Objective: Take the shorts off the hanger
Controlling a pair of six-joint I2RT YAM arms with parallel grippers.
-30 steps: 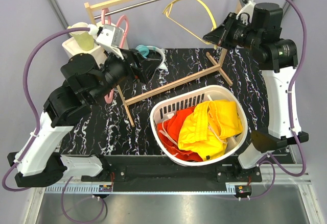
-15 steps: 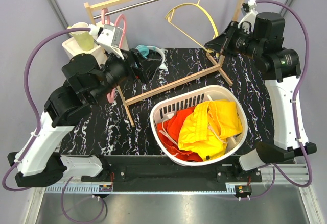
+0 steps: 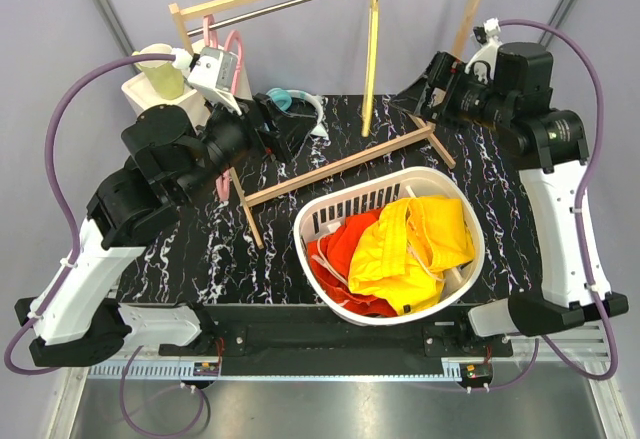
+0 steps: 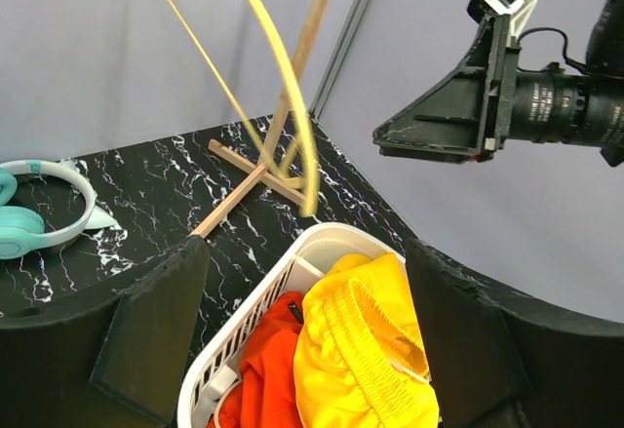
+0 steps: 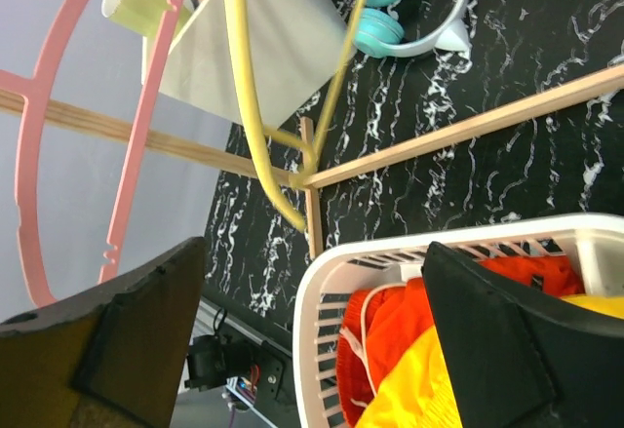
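Observation:
Both pairs of shorts lie in the white basket (image 3: 318,211): the bright yellow pair (image 3: 415,244) on top, the orange-red pair (image 3: 340,259) with a white drawstring beneath it at the left. A bare yellow hanger (image 3: 372,59) hangs edge-on from the metal rail (image 3: 290,1). My right gripper (image 3: 428,81) stands open just right of the hanger, holding nothing. My left gripper (image 3: 283,127) is open over the table left of the rack's foot. The left wrist view shows the yellow shorts (image 4: 361,350), the hanger (image 4: 283,106) and the right gripper (image 4: 439,136).
A wooden rack with foot bars (image 3: 330,167) crosses the table behind the basket. A pink hanger (image 3: 212,37) hangs at the rail's left end. Teal headphones (image 3: 298,105) lie at the back. A white box with a yellow-green cup (image 3: 160,67) stands at the far left.
My right gripper opened and let go of the yellow hanger, which swung to hang edge-on from the rail. The right arm moved slightly down and toward the front. The left arm stayed put.

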